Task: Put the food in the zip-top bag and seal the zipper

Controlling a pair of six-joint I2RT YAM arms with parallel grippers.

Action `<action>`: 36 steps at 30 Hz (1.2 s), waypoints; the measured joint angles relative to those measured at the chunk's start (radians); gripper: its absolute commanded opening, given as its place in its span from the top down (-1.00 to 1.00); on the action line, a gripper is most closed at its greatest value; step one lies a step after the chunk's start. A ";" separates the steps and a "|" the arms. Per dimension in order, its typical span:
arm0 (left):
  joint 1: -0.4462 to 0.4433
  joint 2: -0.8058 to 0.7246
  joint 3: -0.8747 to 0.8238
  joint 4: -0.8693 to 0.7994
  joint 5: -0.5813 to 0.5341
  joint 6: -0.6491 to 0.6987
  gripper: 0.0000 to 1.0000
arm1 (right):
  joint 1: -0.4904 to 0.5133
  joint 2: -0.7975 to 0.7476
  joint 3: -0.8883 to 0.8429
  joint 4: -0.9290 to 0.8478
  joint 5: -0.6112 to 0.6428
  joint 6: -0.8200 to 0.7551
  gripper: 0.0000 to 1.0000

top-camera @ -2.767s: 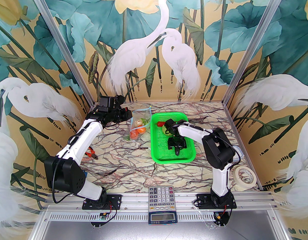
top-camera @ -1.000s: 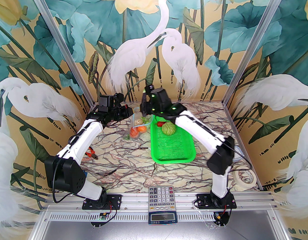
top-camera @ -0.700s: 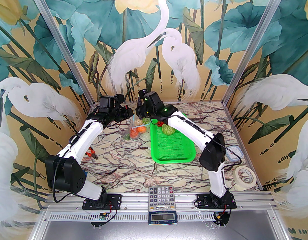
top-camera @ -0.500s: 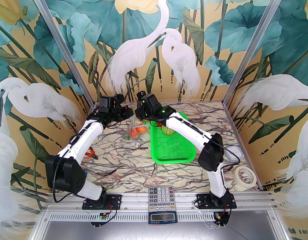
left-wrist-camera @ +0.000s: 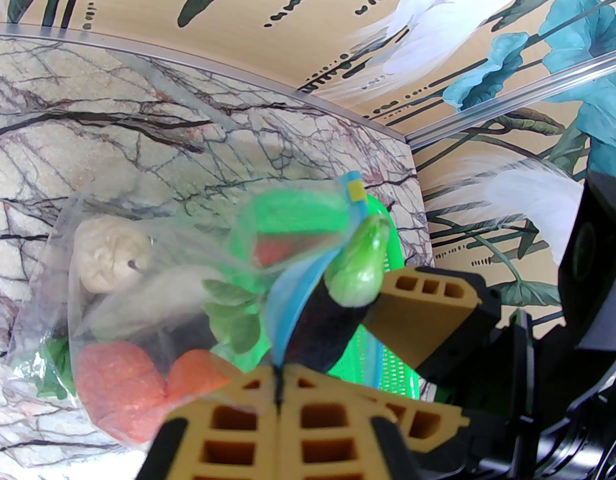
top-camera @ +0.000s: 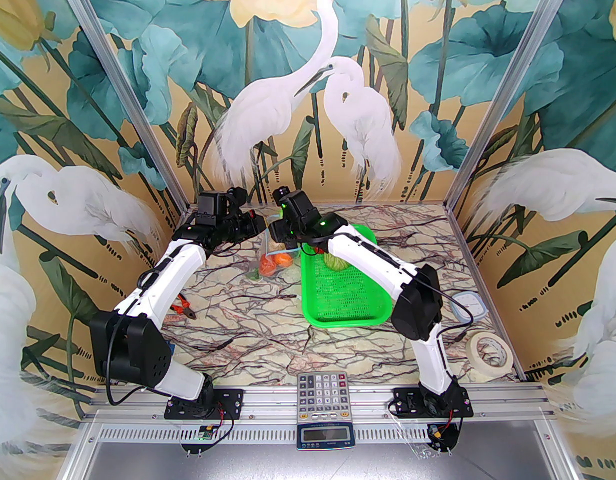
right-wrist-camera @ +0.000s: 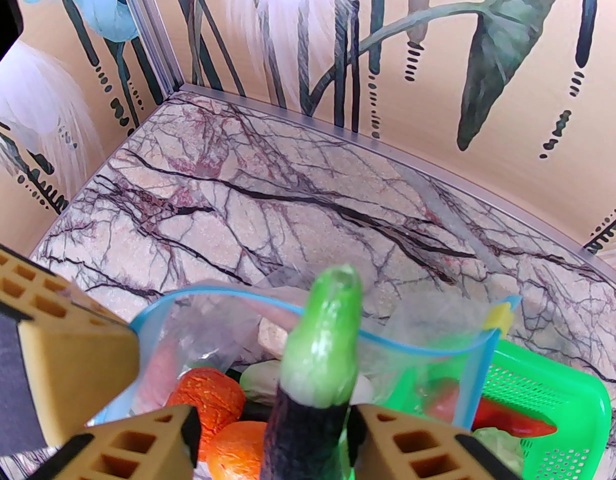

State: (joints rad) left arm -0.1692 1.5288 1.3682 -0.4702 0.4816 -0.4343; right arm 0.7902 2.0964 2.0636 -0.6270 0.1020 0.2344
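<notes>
The clear zip-top bag (top-camera: 272, 263) lies left of the green basket, and my left gripper (left-wrist-camera: 277, 393) is shut on its light-blue zipper (right-wrist-camera: 227, 295), lifting the mouth open. Inside the bag lie orange-red tomatoes (right-wrist-camera: 207, 393), a pale bulb (left-wrist-camera: 110, 260) and a napa cabbage (left-wrist-camera: 152, 293). My right gripper (right-wrist-camera: 275, 418) hovers over the mouth with its jaws open. The dark purple eggplant (right-wrist-camera: 308, 418) stands between them, green cap up, lower end in the bag. A red chili (right-wrist-camera: 508, 423) and a green cabbage (top-camera: 335, 262) stay in the basket.
The green mesh basket (top-camera: 345, 288) sits right of the bag under the right arm. Red-handled pliers (top-camera: 184, 308) lie at the left. A lidded container (top-camera: 468, 305) and a tape roll (top-camera: 489, 349) are at the right. A calculator (top-camera: 323, 393) rests at the near edge.
The right arm carried the eggplant from the basket to the bag's mouth and lowered it in, and its jaws have spread apart. The left arm has held still.
</notes>
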 measured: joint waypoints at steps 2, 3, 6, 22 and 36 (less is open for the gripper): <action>0.000 0.000 0.000 0.000 0.000 0.000 1.00 | 0.000 -0.002 0.000 0.000 0.015 -0.014 -0.25; 0.000 0.000 0.000 0.000 0.000 0.000 1.00 | 0.000 -0.004 0.000 0.000 0.026 -0.021 -0.25; 0.000 0.000 0.000 0.000 0.000 0.000 1.00 | -0.007 -0.031 -0.003 0.000 0.051 -0.038 -0.28; 0.000 0.000 0.000 -0.001 0.000 0.016 1.00 | -0.296 -0.124 -0.030 -0.236 0.013 0.034 -0.15; 0.000 0.000 0.000 -0.002 0.000 0.031 1.00 | -0.316 0.123 -0.002 -0.373 -0.048 0.050 -0.18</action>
State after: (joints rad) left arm -0.1692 1.5288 1.3682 -0.4725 0.4812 -0.4034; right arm 0.4744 2.2196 2.0617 -1.0000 0.0540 0.2844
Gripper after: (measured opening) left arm 0.047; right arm 0.587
